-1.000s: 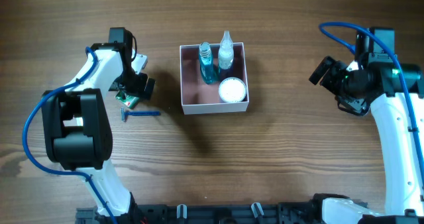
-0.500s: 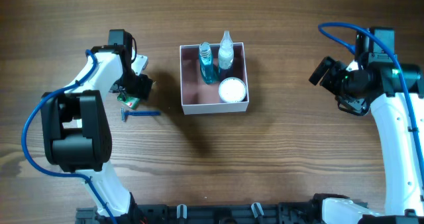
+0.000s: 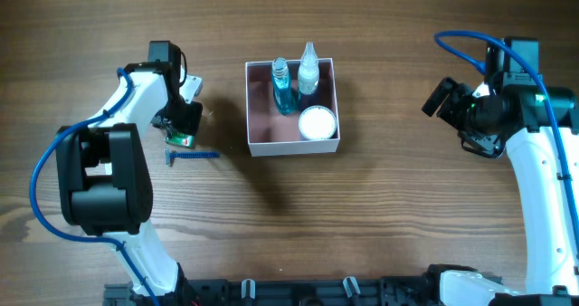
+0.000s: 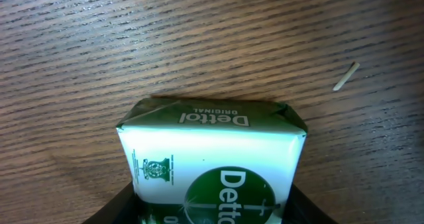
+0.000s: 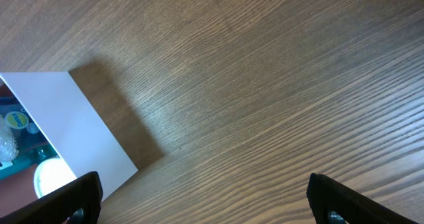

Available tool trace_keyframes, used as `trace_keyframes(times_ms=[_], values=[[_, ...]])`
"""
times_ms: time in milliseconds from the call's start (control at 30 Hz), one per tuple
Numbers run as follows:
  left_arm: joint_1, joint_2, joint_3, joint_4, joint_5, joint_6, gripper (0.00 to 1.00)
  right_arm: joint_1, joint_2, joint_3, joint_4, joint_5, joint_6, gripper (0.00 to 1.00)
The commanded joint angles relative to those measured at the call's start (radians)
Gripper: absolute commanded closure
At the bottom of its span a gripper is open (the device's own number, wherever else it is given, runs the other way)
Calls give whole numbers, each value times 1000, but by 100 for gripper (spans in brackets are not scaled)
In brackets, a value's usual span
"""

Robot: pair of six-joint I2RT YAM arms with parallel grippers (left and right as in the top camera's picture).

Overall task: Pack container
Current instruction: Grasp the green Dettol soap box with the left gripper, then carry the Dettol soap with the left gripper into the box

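A green-and-white Dettol soap bar lies on the wood, left of the container. My left gripper is over it, its dark fingers pressed against both long sides of the pack. From overhead the soap shows only as a green edge under the left gripper. The container, white-walled and pink inside, holds a blue bottle, a clear spray bottle and a round white jar. My right gripper hangs open and empty at the far right; its wrist view shows the container's white wall.
A blue razor lies on the table just in front of the soap. A small pale sliver rests on the wood beyond the soap. The right gripper has bare wood under it.
The left gripper's jaws have closed in from wide open onto the sides of the soap bar. The right arm has not moved.
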Motion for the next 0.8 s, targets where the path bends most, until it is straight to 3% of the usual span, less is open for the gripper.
trace_keyframes(times_ms=[0,33,200,233,367,667,767], values=[[3,19,-29,1,-21,9,62,-2,3,-6,0,-13,-18,0],[2,19,-29,2,-21,9,63,-2,3,-6,-1,-13,-18,0],[-10,0,-3,-2,-21,9,94,-2,3,-6,0,-13,-20,0],[-14,-7,6,-9,-22,9,96,-2,3,-6,0,-13,-20,0],[-42,-55,80,-70,-22,-5,96,-2,3,-6,0,-13,-20,0],[-154,-216,340,-312,-20,-305,96,-2,3,-6,0,-13,-20,0],[-205,-277,355,-328,50,-424,96,-2,3,-6,0,-13,-20,0]])
